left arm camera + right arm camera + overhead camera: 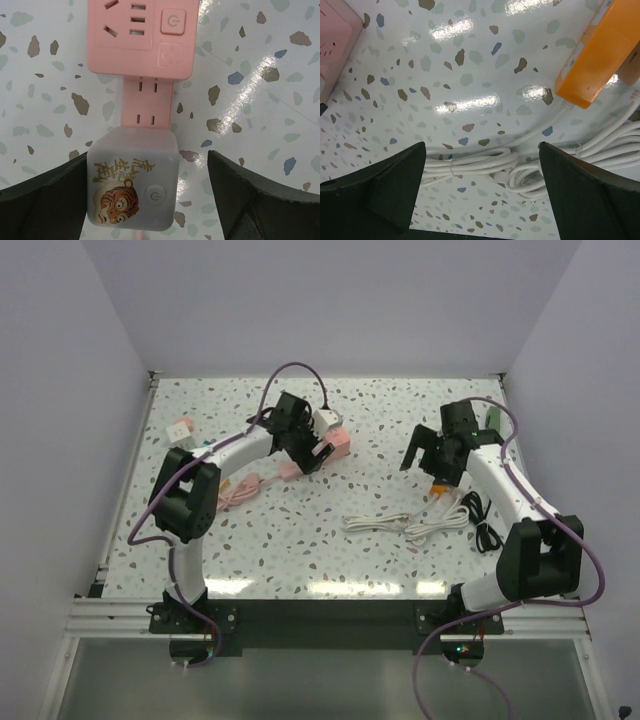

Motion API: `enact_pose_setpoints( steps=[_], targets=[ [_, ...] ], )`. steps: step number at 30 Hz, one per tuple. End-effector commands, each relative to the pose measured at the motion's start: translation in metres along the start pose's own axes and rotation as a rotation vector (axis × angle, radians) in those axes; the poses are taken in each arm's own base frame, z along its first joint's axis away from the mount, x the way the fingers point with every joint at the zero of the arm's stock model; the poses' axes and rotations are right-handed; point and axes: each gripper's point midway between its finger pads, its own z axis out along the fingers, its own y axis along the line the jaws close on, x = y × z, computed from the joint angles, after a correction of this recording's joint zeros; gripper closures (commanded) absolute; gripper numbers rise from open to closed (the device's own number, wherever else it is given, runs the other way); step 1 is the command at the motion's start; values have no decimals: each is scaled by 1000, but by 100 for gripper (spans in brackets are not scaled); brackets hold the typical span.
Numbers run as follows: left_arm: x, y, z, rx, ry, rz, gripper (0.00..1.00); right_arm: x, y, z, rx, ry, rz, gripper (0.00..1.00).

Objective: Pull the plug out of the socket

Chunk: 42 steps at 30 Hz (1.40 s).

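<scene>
one firm squeeze first, then a straight pull. left end effector (146, 157): spread wide, clamped on nothing, straddling the white cube plug (132, 182) with the tiger print. find the plug between the fingers (45, 200), touching or just beside one of them, with a clear gap to the other. find the pink socket block (142, 37) ahead of the fingertips, seemingly joined to the plug by a narrow pink neck (148, 102). looks seated, so judged not yet pulled.

shift a touch toward the nearer finger's side before closing, or close slowly and let the cube be nudged to centre, so as not to twist it in the socket. grip the flat side faces, clear of the power button (154, 195) on top. pull up, straight off the face of the neck it sits on, never along the neck or sideways. expect the light block to lift off the glossy desk (260, 100) if left unheld. stop and regrip if the cube slips between the pads rather than hauling harder.

right end effector (481, 150): likewise apart and empty, hanging over coiled white cables (470, 162), with an orange block (597, 60) ahead and off to one side. worth bringing across to pin the pink block down before the pull, since cannot count on its weight alone.
</scene>
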Motion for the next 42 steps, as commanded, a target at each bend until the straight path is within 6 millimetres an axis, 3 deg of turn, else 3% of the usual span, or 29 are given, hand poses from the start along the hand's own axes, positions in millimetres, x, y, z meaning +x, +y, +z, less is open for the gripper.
enact_pose_setpoints(
  steps=[1,4,5,7,8,9,11,13,14,16,17,20,25,32,36,42],
  targets=[
    [0,-6,-3,31,-17,15,8,-1,13,-5,-65,-16,18,2],
    [3,-6,-1,28,-12,-17,31,2,15,2,-80,-6,32,2],
    [5,-8,0,37,-3,-30,46,1,20,3,-105,-5,35,2],
    [-2,-13,0,59,-19,-63,66,4,24,7,-127,7,48,2],
    [-3,-16,-1,73,-22,-80,84,0,30,8,-153,-7,50,2],
    [-8,-18,-3,81,-32,-121,93,1,38,7,-198,3,64,2],
    [-24,-20,-8,87,-78,-176,99,-3,50,8,-258,-19,77,2],
    [-39,-25,-14,104,-127,-299,100,2,63,9,-318,-2,101,2],
    [-66,-25,-24,119,-231,-329,100,-2,71,10,-355,-20,107,2],
    [-79,-41,-31,196,-300,-460,100,8,81,15,-406,10,153,2],
    [-106,-39,-44,211,-415,-475,100,3,88,14,-438,-18,159,2],
    [-131,-51,-56,289,-530,-601,100,6,95,21,-453,-43,195,2],
    [-154,-66,-69,345,-617,-698,100,8,107,27,-444,-68,233,2],
    [-173,-83,-82,408,-672,-742,100,-4,114,32,-395,-192,317,2],
    [-177,-92,-93,450,-700,-774,100,-15,109,39,-359,-248,372,2],
    [-175,-101,-106,498,-720,-799,100,-17,124,53,-403,-216,366,6]
  ],
)
